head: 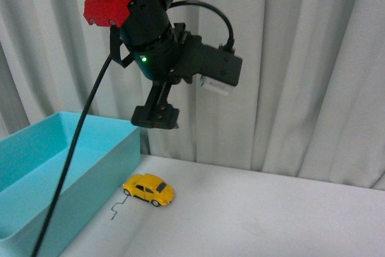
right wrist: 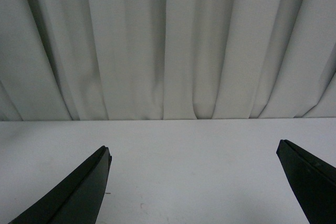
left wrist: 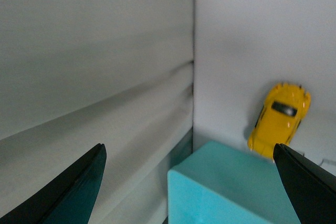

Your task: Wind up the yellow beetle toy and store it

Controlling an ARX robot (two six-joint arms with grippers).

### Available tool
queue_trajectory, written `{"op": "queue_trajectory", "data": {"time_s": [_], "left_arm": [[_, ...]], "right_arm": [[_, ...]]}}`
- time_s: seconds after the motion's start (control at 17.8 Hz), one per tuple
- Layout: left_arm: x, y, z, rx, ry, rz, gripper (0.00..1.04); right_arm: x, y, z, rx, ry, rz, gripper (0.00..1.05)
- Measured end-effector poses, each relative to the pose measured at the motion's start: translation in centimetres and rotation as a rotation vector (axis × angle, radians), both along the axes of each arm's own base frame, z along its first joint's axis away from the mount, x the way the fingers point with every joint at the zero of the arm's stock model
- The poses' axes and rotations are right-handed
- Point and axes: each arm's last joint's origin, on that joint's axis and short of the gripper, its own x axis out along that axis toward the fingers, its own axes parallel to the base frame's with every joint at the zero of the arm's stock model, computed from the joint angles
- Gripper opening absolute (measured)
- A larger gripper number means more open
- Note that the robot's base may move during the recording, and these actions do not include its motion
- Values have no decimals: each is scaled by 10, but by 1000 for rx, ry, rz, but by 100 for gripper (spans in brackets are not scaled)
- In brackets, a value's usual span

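The yellow beetle toy (head: 149, 189) stands on its wheels on the white table, close to the turquoise box's right wall. In the left wrist view the yellow beetle toy (left wrist: 279, 120) shows from above, just beyond the box corner. My left gripper (head: 155, 116) hangs high above the box's far corner and the toy, open, with nothing between its fingers (left wrist: 79, 182). My left gripper (left wrist: 189, 148) touches nothing. My right gripper (right wrist: 193, 147) is open and empty over bare table, facing the curtain. It does not show in the front view.
A turquoise box (head: 102, 173) fills the left of the table; the box corner (left wrist: 220, 182) lies under the left gripper. A thin dark wire squiggle (head: 117, 207) lies in front of the toy. A black cable (head: 72, 154) hangs across the box. White curtain (head: 301, 70) closes the back.
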Motion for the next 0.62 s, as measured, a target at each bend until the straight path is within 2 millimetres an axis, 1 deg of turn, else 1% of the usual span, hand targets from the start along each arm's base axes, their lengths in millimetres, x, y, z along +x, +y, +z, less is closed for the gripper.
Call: {"op": "queue_trajectory", "data": {"time_s": [0.17, 0.28, 0.51, 0.56, 0.62], "left_arm": [[10, -1, -7, 77, 75, -15, 98], [13, 0, -11, 104, 100, 12, 98], [16, 3, -28, 117, 160, 110, 98], [16, 7, -42, 97, 178, 195, 98], [18, 15, -63, 75, 194, 256, 98]], "right_arm": [[0, 0, 0, 0, 0, 0, 98], [0, 0, 0, 0, 0, 0, 98], [0, 0, 0, 0, 0, 0, 98], [0, 0, 0, 0, 0, 0, 98], [0, 0, 0, 0, 0, 0, 98]]}}
